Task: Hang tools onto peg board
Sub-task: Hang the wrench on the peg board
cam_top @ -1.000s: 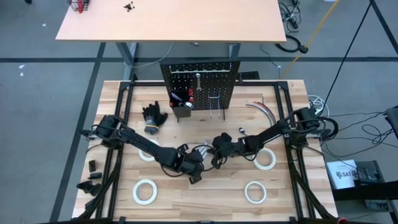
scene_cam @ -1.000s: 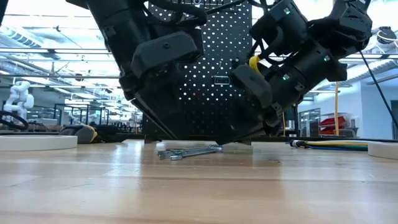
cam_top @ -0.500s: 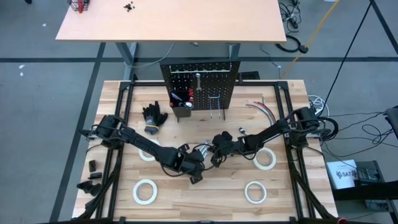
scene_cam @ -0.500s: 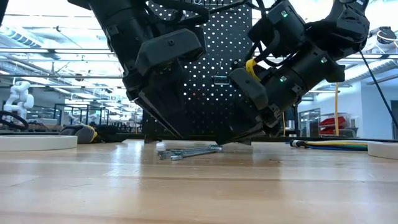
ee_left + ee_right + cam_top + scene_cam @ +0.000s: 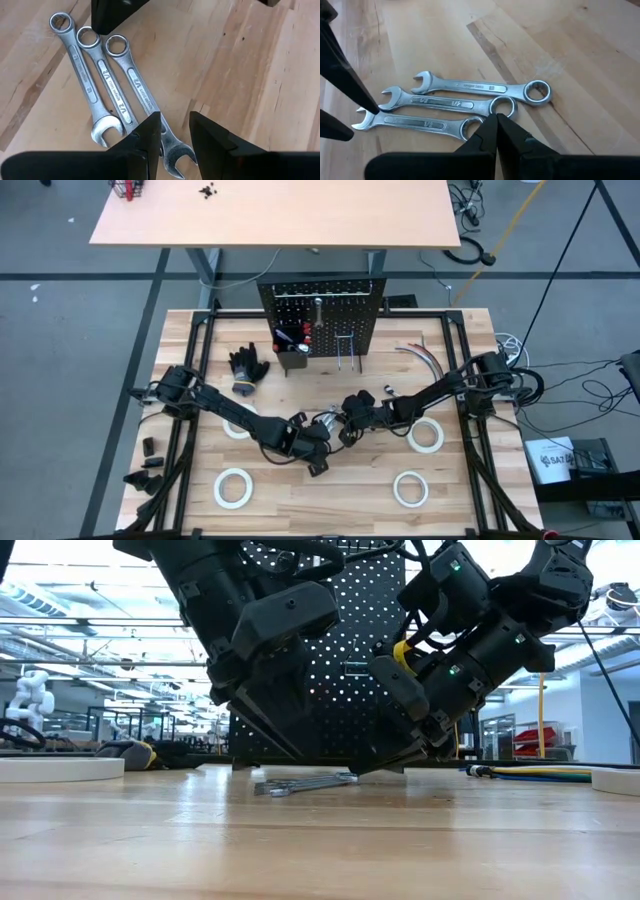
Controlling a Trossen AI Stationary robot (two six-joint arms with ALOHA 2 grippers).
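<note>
Wood-plank table (image 5: 330, 490) bears 3 wrenches (image 5: 107, 92); workshop behind.

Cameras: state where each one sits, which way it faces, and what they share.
High: overhead, facing down at a slant; both arms, peg board.
Low: tabletop height, facing level; both arms above three wrenches.
Left wrist: past the left claw, parted at the wrenches.
Right wrist: past the shut right claw.
Shared: both wrist views show the wrenches.

A pair of black gloves (image 5: 247, 367) lies on the pale slatted wooden table (image 5: 330, 495); thin curved cables (image 5: 418, 355) rest well apart.
</note>
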